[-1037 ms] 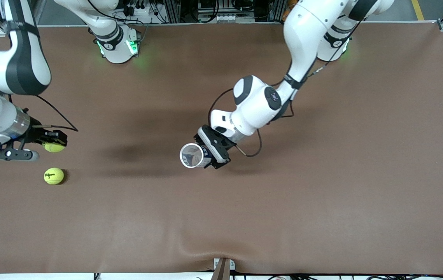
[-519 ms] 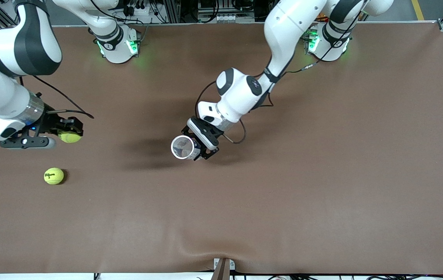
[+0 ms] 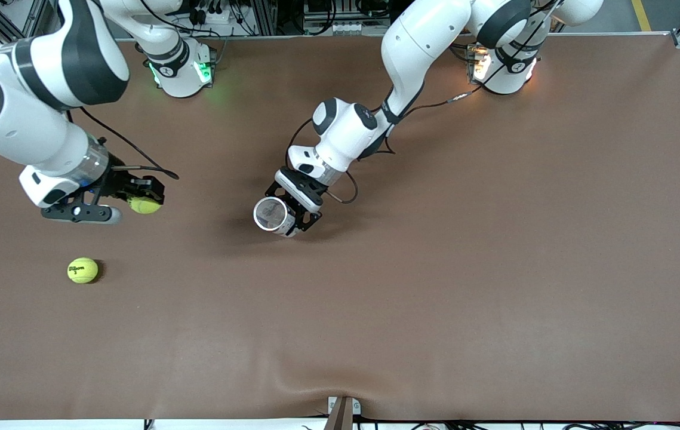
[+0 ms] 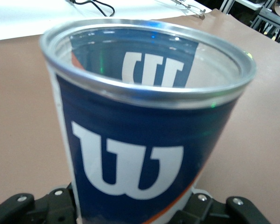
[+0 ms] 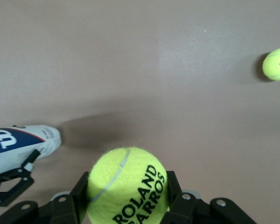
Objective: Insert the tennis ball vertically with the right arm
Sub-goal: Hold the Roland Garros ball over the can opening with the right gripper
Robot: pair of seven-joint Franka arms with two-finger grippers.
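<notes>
brown table (image 3: 495, 269); tennis ball (image 5: 127, 184) clamped in right claw (image 3: 144, 198); above table

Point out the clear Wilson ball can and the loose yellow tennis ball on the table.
Clear Wilson ball can (image 3: 270, 214), front view, open rim.
Loose yellow tennis ball (image 3: 82, 270), front view, centre.

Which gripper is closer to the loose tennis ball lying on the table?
Right. The right gripper, holding another ball, is over the table near the loose tennis ball; the left gripper holds the can mid-table.
</notes>
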